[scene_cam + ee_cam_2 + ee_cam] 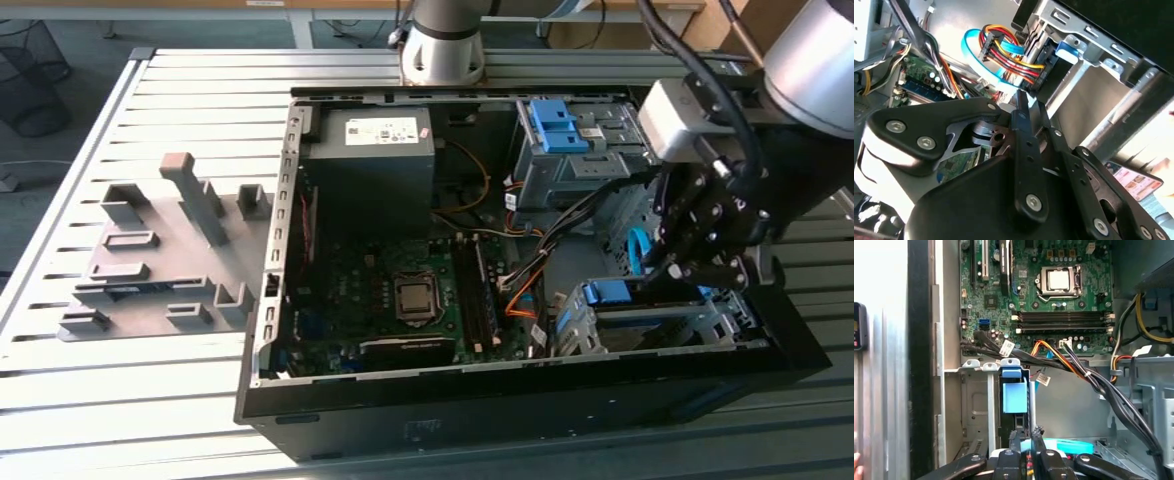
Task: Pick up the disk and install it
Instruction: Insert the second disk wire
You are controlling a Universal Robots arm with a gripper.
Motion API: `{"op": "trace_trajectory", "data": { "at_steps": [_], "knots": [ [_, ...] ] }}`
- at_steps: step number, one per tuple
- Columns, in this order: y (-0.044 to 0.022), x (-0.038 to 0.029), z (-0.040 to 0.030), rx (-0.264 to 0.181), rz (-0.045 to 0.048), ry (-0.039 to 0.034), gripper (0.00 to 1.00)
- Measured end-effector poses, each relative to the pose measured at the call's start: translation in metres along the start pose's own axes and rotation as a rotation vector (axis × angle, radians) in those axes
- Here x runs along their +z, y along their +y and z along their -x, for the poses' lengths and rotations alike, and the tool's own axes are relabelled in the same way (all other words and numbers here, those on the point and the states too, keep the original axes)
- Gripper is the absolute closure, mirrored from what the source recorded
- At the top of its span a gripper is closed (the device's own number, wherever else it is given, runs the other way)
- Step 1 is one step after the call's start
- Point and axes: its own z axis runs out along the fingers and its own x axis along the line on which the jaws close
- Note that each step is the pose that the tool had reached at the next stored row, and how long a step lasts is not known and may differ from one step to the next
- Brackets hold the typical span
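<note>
Gripper [1025, 432] is inside the computer case [534, 405], low at the corner on the exterior view's right, nearest that camera. Fingers are nearly closed: the two bars sit close together at the tips [1021, 97], with a small gap, and I see nothing clamped between them. Not carrying anything.

Disk [1014, 395] sits directly ahead of the fingertips, very close; I can't tell whether they touch it. It's slotted into the metal drive cage [974, 405] in that same corner. In the first wrist view I mostly see its blue frame end, edge-on between the cage rails. In the exterior view the blue end [617, 293] faces the middle of the case and the gripper [674, 270] hangs just over the cage [694, 325].

My read: the disk's long axis runs from the gripper out toward the motherboard, in line with the fingers. It looks at least partly seated in the cage. Full depth is hidden, so I can't confirm it's home.

Just past the cage, a cable bundle [1074, 370] crosses over its far edge, and a light-blue ribbon cable [979, 60] loops beside the fingers. This is a snag risk, in my judgement.

Further out is the motherboard [1054, 315] on the case floor, then the power supply [374, 160] at the case's far edge. Outside the case, a grey parts rack [160, 260] stands on the slatted table [134, 100], well apart.
</note>
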Motion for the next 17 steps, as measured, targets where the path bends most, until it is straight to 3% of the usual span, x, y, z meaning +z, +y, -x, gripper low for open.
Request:
{"op": "trace_trajectory", "data": {
  "at_steps": [2, 5, 7, 17],
  "knots": [
    [0.0002, -0.0065, 0.0001, 0.000, 0.0002, 0.0002, 0.76],
    [0.0003, -0.0069, 0.0001, 0.000, 0.0003, -0.0003, 0.78],
    [0.0003, -0.0070, 0.0001, 0.000, 0.0002, -0.0001, 0.89],
    [0.0003, -0.0074, 0.0001, 0.000, 0.0002, 0.0001, 0.89]
  ]
}}
